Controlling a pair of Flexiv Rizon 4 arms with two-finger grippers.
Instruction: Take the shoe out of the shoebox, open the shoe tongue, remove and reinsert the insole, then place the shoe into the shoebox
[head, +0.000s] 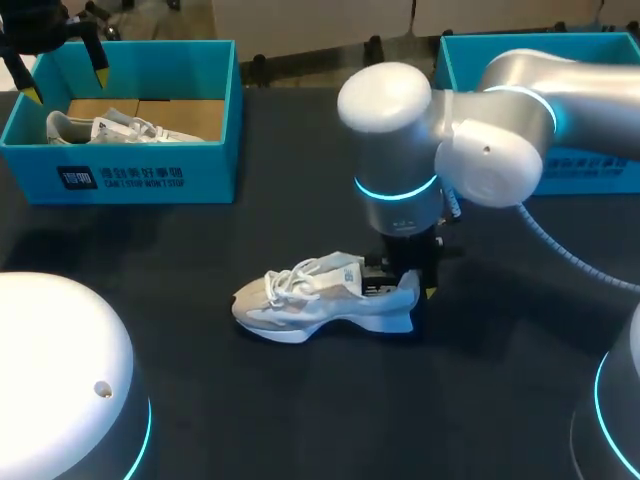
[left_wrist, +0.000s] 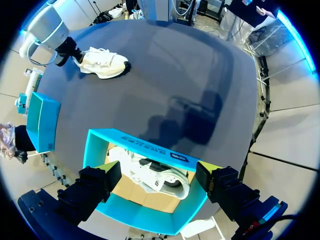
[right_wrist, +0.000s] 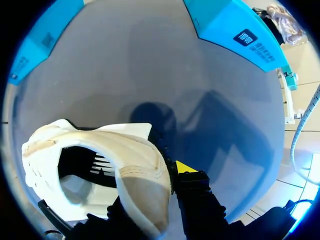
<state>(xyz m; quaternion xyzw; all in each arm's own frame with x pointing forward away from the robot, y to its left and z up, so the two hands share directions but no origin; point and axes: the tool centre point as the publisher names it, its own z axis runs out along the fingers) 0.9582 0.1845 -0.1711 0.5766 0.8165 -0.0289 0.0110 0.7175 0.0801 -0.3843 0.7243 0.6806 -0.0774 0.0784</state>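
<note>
Centre of the head view: one white shoe stands upright on its sole on the dark table, toe toward the frame's left, laces tied. The right gripper is clenched on the shoe's heel. In the right wrist view the heel collar sits between its fingers, one yellow tip outside against the heel. Upper left of the frame: the left shoebox, open, holds a second shoe. The left gripper hangs above it, fingers spread wide and grasping nothing. Upper right: the right shoebox, partly hidden by the right arm.
</note>
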